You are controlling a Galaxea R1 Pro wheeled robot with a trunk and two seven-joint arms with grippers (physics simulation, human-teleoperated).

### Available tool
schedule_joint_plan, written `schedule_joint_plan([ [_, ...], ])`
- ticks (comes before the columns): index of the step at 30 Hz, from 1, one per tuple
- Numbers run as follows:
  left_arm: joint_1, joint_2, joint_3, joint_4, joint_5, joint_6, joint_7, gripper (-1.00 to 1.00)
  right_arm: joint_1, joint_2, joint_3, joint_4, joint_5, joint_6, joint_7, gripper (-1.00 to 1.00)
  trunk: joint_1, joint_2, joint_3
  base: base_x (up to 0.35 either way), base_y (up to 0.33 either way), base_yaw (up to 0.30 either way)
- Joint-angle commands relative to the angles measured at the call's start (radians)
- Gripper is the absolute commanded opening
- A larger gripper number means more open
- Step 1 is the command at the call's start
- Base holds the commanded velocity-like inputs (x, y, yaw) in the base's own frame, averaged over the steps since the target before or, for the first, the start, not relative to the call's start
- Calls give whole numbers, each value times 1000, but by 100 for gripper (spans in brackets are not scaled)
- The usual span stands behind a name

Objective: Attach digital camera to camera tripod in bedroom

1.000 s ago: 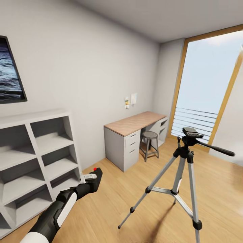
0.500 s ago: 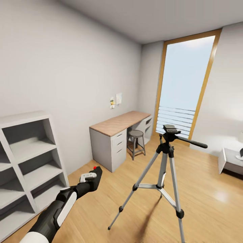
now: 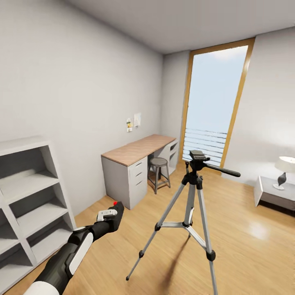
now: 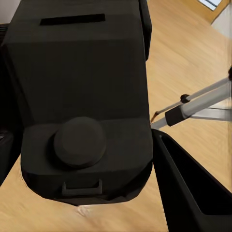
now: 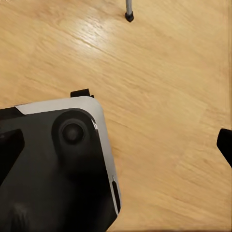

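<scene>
I've got the digital camera [image 3: 116, 214] clamped in my left pincer [image 3: 111, 216], held out low in front of me, its red button on top. In the left wrist view the camera [image 4: 84, 104] sits between the fingers [image 4: 193, 193] as a boxy matte-black body with a round knob and a slot on one face.

The camera tripod [image 3: 190, 207] is my landmark: it stands on the light wood floor [image 3: 246, 246] with its three legs spread, and the camera hangs to its left, lower than its head and well apart from it. Beyond the tripod are the table [image 3: 135, 149], a round stool [image 3: 158, 172] and the tall window [image 3: 215, 106]; the grey shelf [image 3: 28, 196] is far off to its left.

The right pincer I cannot tell: the right wrist view gives floor [image 5: 159, 87], one tripod foot [image 5: 128, 15] and a dark rounded shell with a pale edge.

The tripod's silver legs are slim and smooth, with black joints, a flat black plate and a long pan handle sticking out to the right. I'd judge the approach isn't finished. I want to close in, lift the camera above that plate, keep it level and clear of the handle, then lower it squarely.
</scene>
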Motion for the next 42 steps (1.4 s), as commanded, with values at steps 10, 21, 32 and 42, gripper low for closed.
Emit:
schedule_joint_plan([
  [10,-1,1,-1,-1,10,6,-2,-100,-2,0,-6,3,-7,-7,-2,100,0,-2,-2,0,0,-282],
  [21,-1,1,4,-1,11,6,-1,-100,-2,0,-6,3,-7,-7,-1,100,0,-2,-2,52,-118,-296],
  [32,-1,2,6,2,11,6,-1,-100,-2,-1,-6,3,-6,-7,2,100,0,-2,-2,110,-153,-132],
  [42,-1,3,7,3,11,6,-1,-100,-2,-1,-6,3,-6,-7,3,100,0,-2,-2,28,-9,-6],
])
